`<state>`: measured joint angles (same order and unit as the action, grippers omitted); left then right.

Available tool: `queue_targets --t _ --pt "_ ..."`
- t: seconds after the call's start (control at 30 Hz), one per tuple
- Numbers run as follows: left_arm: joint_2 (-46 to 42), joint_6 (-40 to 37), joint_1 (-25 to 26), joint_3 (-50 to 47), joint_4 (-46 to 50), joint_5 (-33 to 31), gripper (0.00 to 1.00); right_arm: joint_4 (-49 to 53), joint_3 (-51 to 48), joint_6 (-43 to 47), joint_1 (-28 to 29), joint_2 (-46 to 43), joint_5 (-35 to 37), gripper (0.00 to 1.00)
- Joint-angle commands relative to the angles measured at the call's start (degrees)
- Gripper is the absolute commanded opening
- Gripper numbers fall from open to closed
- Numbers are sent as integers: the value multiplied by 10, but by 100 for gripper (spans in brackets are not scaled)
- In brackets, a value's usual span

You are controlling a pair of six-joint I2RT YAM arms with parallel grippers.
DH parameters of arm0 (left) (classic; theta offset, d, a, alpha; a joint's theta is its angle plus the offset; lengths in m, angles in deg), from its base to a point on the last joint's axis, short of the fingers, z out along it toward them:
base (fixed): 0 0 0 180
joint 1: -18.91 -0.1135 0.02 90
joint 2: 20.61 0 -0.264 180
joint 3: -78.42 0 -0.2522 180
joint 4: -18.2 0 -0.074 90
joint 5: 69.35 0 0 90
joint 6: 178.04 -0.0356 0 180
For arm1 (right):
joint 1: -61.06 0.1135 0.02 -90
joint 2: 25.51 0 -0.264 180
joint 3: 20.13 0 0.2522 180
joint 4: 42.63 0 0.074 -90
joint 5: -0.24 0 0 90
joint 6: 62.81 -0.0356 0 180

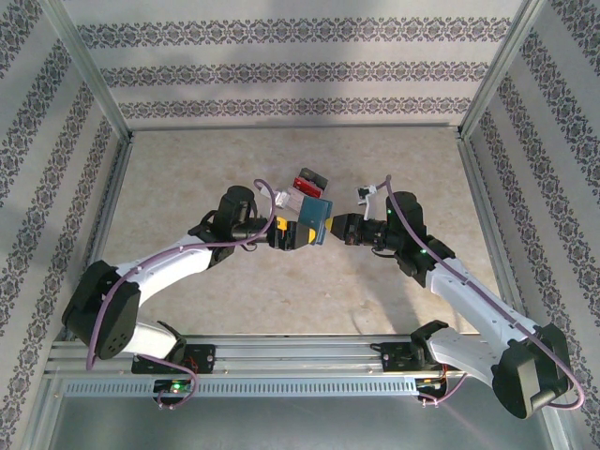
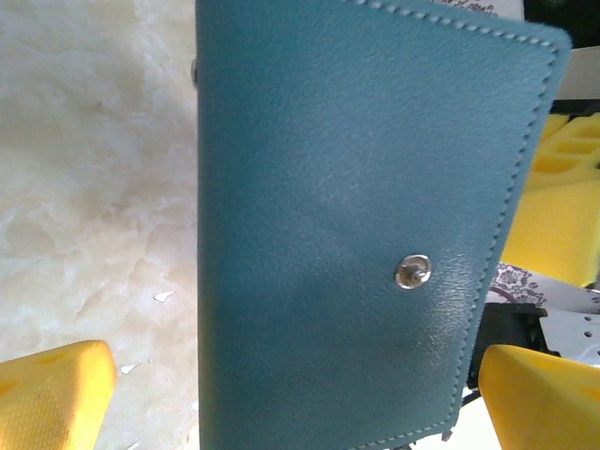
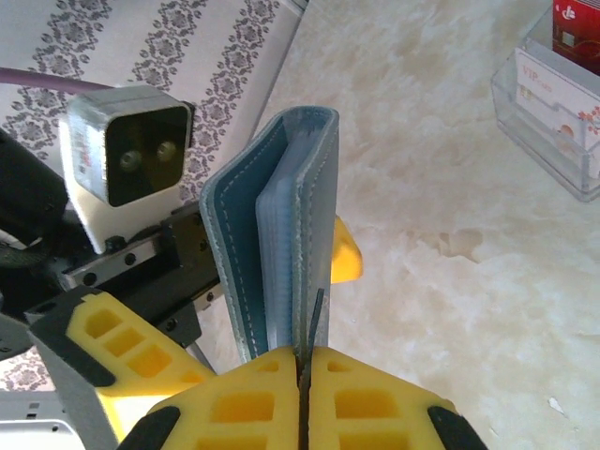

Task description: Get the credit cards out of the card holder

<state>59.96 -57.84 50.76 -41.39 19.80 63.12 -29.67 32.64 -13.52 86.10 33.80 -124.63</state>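
Note:
The teal card holder [image 1: 317, 225] is held upright between my two grippers. It spans most of the left wrist view, outer face [image 2: 347, 216] toward the camera, with a metal snap stud [image 2: 412, 272]. My left gripper [image 2: 300, 398] is open, one yellow finger on each side of the holder and neither touching it. My right gripper [image 3: 302, 366] is shut on the holder's near edge [image 3: 281, 234], where a thin dark strip [image 3: 319, 314] runs into the pinch. I cannot tell whether that strip is a credit card. The covers gape slightly over pale blue inner pockets.
A clear plastic box [image 1: 305, 187] with red and dark contents stands on the marble-patterned table [image 1: 187, 169] just behind the grippers, also seen as the box [image 3: 553, 103] in the right wrist view. Patterned walls enclose the table on three sides.

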Motion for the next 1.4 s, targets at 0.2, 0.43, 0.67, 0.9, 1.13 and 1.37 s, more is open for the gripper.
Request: queue_targets --t 0.2,0.43,0.67,0.9,1.13,1.37 --pt "-22 -21 9 23 29 -11 100 46 43 29 24 -1 36 0" --pt "-20 -33 21 33 50 -21 100 81 65 37 37 3 62 0" --pt "-18 -33 29 33 57 -24 99 124 84 51 47 4 93 0" --pt "-14 -25 29 30 55 -33 99 147 92 50 49 3 102 0" --pt "-2 -2 29 28 16 -23 100 196 117 52 61 9 134 0" --pt "19 24 40 24 -25 -10 94 211 137 56 74 26 149 0"
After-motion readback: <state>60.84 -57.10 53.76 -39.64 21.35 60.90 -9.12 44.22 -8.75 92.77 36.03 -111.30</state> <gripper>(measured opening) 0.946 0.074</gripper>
